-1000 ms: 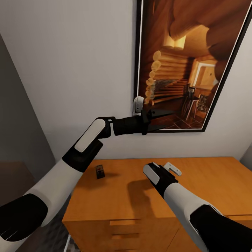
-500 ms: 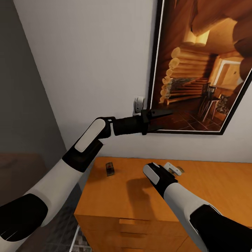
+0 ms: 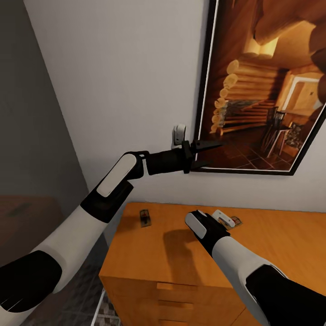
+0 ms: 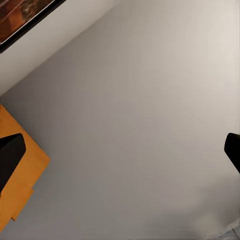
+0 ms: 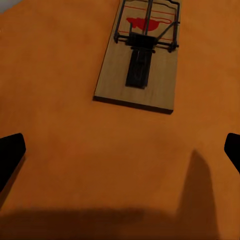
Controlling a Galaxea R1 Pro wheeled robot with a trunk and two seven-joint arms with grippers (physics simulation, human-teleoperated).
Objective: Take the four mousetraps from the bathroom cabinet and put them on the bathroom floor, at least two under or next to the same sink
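Two mousetraps lie on the flat top of the orange-brown cabinet (image 3: 271,253): one mousetrap (image 3: 145,218) near its back left corner, the other mousetrap (image 3: 235,221) just past my right wrist. In the right wrist view that mousetrap (image 5: 142,60) lies flat a short way ahead of my right gripper (image 5: 120,150), which is open with nothing between its fingers. My left gripper (image 3: 209,154) is raised in front of the wall, well above the cabinet, open and empty. In the left wrist view the left gripper (image 4: 120,152) faces the bare wall, with a cabinet corner (image 4: 22,165) at the edge.
A large framed picture of a log interior (image 3: 267,86) hangs on the wall behind the cabinet. Drawer fronts with bar handles (image 3: 176,287) show below the top. A strip of patterned floor tile (image 3: 102,312) lies left of the cabinet, beside a grey wall (image 3: 31,136).
The whole view has shifted, so the cabinet and picture sit further right. A second mousetrap has come into sight beside my right wrist. Both arms hold the same pose.
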